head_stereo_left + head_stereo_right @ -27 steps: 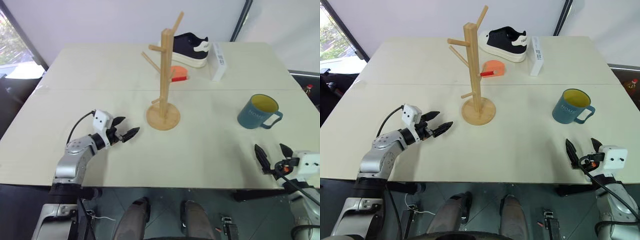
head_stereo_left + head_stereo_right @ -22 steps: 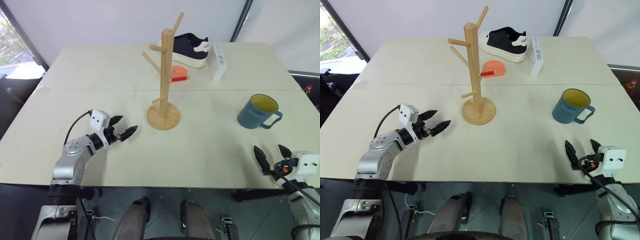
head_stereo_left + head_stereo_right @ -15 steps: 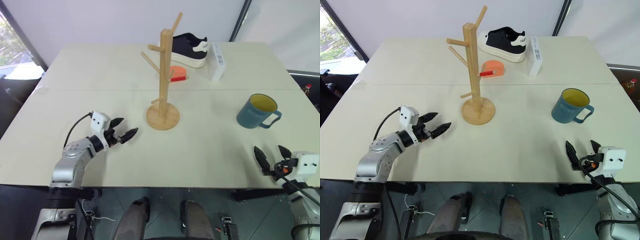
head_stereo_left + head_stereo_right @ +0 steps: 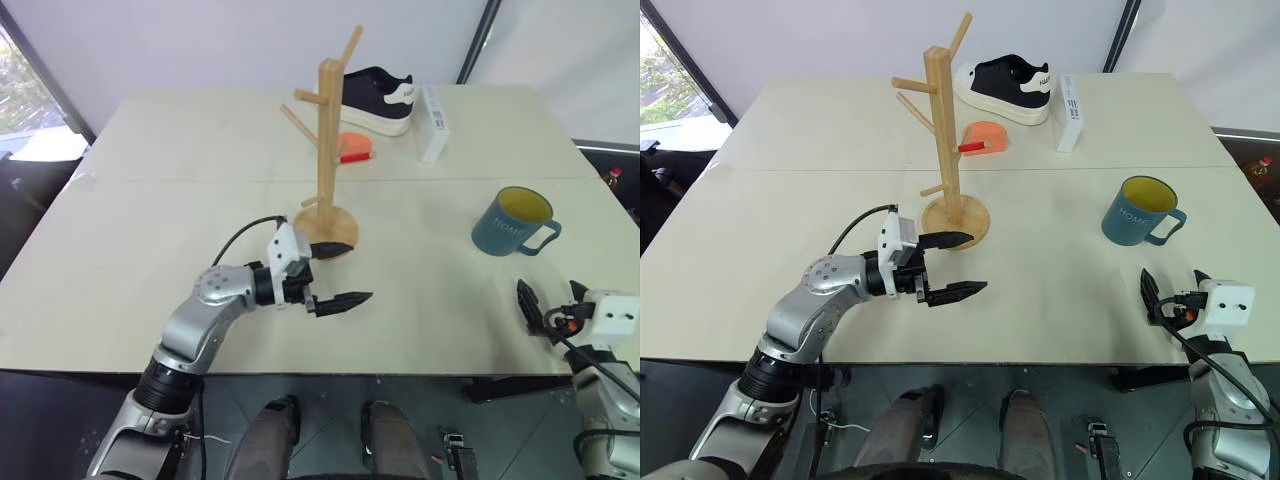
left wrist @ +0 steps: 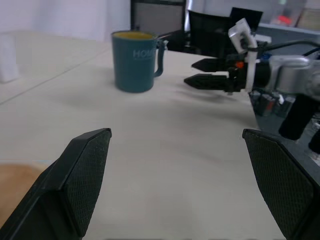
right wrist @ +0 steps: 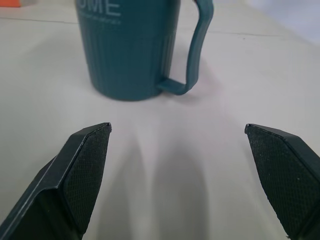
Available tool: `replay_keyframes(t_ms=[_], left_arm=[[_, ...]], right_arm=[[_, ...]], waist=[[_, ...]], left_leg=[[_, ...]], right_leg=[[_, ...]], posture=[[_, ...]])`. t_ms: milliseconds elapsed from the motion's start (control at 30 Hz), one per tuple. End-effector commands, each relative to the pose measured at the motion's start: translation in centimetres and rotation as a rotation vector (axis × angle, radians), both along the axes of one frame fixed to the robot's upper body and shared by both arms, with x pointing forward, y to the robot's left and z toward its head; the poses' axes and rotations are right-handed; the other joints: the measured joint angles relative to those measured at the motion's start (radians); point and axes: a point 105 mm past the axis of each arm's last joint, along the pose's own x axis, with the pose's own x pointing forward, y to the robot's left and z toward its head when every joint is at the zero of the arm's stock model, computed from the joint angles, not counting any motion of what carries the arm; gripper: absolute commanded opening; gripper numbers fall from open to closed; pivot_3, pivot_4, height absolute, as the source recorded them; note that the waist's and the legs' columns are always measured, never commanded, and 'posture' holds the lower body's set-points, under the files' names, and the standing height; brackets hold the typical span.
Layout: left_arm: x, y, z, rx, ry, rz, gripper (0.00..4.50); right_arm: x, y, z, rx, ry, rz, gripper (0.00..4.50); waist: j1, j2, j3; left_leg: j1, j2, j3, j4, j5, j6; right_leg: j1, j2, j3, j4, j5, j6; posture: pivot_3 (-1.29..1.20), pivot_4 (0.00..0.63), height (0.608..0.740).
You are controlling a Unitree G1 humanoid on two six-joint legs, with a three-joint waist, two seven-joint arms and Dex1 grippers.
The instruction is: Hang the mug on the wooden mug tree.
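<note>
The left tool (image 4: 948,265) has swung a long way to the right across the pale, smooth bench (image 4: 790,140). A moment ago it sat to the left of the tree; now it floats in the middle, just in front of the round base of the tall light-wood mug tree (image 4: 945,130). Its two black fingers are spread wide and hold nothing. The right tool (image 4: 1172,297) has hardly moved. It waits at the near right edge, fingers also spread wide and empty, pointing at the teal-blue mug with a yellow inside (image 4: 1137,212).

The mug stands upright on the right side of the bench, well apart from the tree, so no lifting has begun. I think the right tool is the one set to pick it up, and the left one may be coming to help.

The mug looks hard and shiny, with thin ribs down its side, pale letters and a loop handle. The tree is a square post with thin slanted pegs. The finger pads (image 6: 87,165) look rough and bumpy
</note>
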Motion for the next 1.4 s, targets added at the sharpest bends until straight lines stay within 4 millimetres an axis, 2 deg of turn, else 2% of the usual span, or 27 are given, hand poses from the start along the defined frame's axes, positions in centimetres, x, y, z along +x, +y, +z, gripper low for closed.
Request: replay_keyframes(t_ms=[33,467,900,1233,1333,1400], left_arm=[[-0.6,-1.0,0.6,-0.011,-0.023,-0.053,4.5],[-0.9,-1.2,1.0,-0.025,-0.044,-0.048,4.5],[-1.0,-1.0,1.4,-0.035,-0.056,-0.026,4.5],[-0.8,-1.1,1.7,-0.043,-0.065,-0.021,4.5],[-0.7,-0.8,1.8,-0.05,-0.07,-0.004,4.5],[-0.7,-0.7,1.9,-0.052,-0.071,0.004,4.5]], right_arm=[[1.0,-0.7,1.2,-0.049,-0.031,-0.034,4.45],[5.1,-2.2,2.0,-0.065,-0.046,-0.122,4.45],[6.4,-2.7,2.9,-0.064,-0.074,-0.152,4.45],[8.4,-2.5,2.5,-0.028,-0.053,-0.123,4.45],[8.9,-2.1,2.4,-0.013,-0.057,-0.09,3.64],[9.1,-1.9,2.5,-0.01,-0.059,-0.074,2.67]], waist=[[0.001,0.0,0.0],[0.001,0.0,0.0],[-0.002,0.0,0.0],[-0.007,0.0,0.0],[-0.008,0.0,0.0],[-0.009,0.0,0.0]], left_leg=[[0.0,0.0,0.0,0.0,0.0,0.0],[0.0,0.0,0.001,0.001,0.0,0.001],[0.001,-0.001,0.001,0.001,0.0,0.001],[0.002,-0.001,0.002,0.002,0.001,0.001],[0.002,-0.001,0.002,0.002,0.001,0.001],[0.002,-0.001,0.002,0.002,0.001,0.001]], right_leg=[[0.0,0.0,0.0,0.0,0.0,0.0],[0.0,0.0,0.0,0.001,0.002,-0.003],[0.001,0.001,0.0,0.002,0.003,-0.003],[0.001,0.001,0.001,0.003,0.003,-0.003],[0.001,0.001,0.001,0.003,0.003,-0.004],[0.001,0.001,0.001,0.003,0.003,-0.003]], posture=[[0.0,0.15,0.74],[0.0,0.15,0.74],[0.0,0.15,0.74],[0.0,0.15,0.74],[0.0,0.15,0.74],[0.0,0.15,0.74]])
